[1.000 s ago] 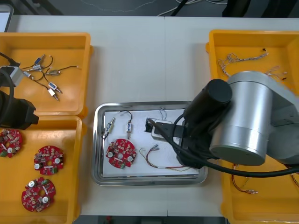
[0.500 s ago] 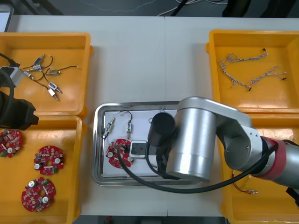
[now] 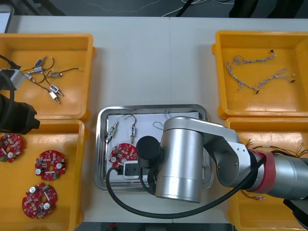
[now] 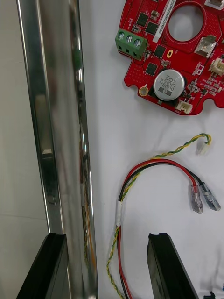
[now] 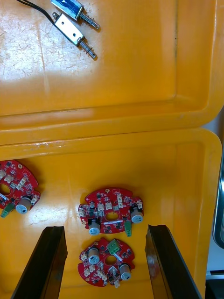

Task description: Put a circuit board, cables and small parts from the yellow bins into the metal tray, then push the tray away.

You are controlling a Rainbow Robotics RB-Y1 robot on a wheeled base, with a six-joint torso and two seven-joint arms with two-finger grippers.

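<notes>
1. One metal tray (image 3: 102, 144) sits mid-tabletop between the yellow bins (image 3: 86, 43). It looks rigid, slick and light, and is best pushed at its near rim.
2. Inside lie a circuit board (image 4: 172, 56) and a red and yellow cable (image 4: 140, 177).
3. Right gripper (image 4: 105, 271): open, empty, one finger on each side of that rim.
4. Left gripper (image 5: 105, 261): open, empty, over the left near bin (image 3: 72, 192).

The tray (image 3: 99, 144) lies mid-table (image 3: 154, 62), with two bins at each side. The far left bin (image 3: 72, 38) holds small metal parts (image 3: 48, 77), the near left bin (image 3: 77, 159) circuit boards (image 3: 50, 165). The far right bin (image 3: 219, 72) holds cables (image 3: 255, 72). In the tray one board (image 3: 122, 154) lies at the left, two parts (image 3: 133, 131) behind it, a cable (image 4: 154, 173) near it, not touching.
</notes>
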